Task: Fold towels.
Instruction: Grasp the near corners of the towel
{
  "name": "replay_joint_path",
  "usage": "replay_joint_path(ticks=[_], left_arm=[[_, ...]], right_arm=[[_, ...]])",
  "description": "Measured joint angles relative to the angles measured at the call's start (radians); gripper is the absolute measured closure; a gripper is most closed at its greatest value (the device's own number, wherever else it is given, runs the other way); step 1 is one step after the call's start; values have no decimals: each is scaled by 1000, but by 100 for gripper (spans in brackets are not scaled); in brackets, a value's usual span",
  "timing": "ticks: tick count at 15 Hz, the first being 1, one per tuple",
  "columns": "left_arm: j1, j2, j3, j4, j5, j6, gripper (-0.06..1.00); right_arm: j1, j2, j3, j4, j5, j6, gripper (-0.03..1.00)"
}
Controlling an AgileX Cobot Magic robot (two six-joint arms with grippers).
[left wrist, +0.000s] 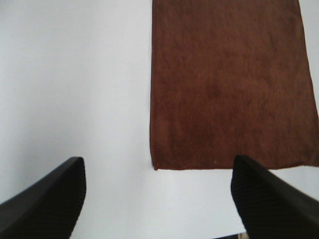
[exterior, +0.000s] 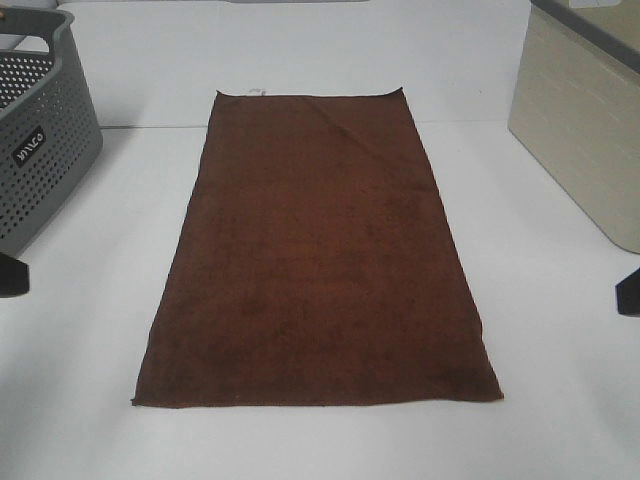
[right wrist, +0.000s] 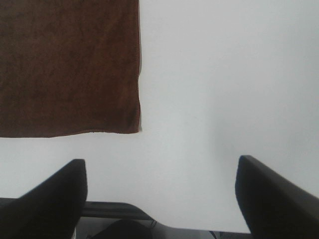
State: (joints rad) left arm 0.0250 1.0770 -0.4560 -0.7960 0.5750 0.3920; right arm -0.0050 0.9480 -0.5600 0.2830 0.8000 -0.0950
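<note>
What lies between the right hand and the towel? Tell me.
Nothing but bare table between right hand and towel; the right wrist view shows it.

One dark brown rectangular terry-cloth towel (exterior: 318, 250), one grey perforated plastic basket (exterior: 40, 150), one beige grey-rimmed bin (exterior: 585, 120), two black hands, left hand (left wrist: 157, 199), right hand (right wrist: 159, 194), one white worktop (exterior: 90, 400)

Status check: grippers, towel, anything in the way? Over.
Left gripper open, empty; right gripper open, empty. Towel flat, unfolded, on table. Basket and bin at the sides, clear of it.
</note>
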Motion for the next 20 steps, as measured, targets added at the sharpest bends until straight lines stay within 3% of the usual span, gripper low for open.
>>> replay_joint_path(ticks=[4,6,8,10,13,15,18,20], left_arm=[[0,330,-66,-276,-1,322,19],[0,487,-107,-423,-2,477,19],[0,616,-151,-515,13,592,19],[0,753,-202,-551,48,632,19],[-19,803,-218,-555,51,637,19],[-105,818,-230,-579,8,637,19],[-161,825,-250,-610,-39,637,20],[-201,855,-288,-622,-41,637,26]], right_arm=[[0,287,-17,171,-105,-194,20],[0,438,-73,248,-111,-299,20],[0,559,-143,301,-118,-352,20],[0,711,-200,359,-128,-418,20],[0,785,-206,424,-131,-490,20],[0,858,-207,517,-133,-580,21],[0,905,-207,540,-138,-622,21],[21,923,-210,554,-143,-629,24]])
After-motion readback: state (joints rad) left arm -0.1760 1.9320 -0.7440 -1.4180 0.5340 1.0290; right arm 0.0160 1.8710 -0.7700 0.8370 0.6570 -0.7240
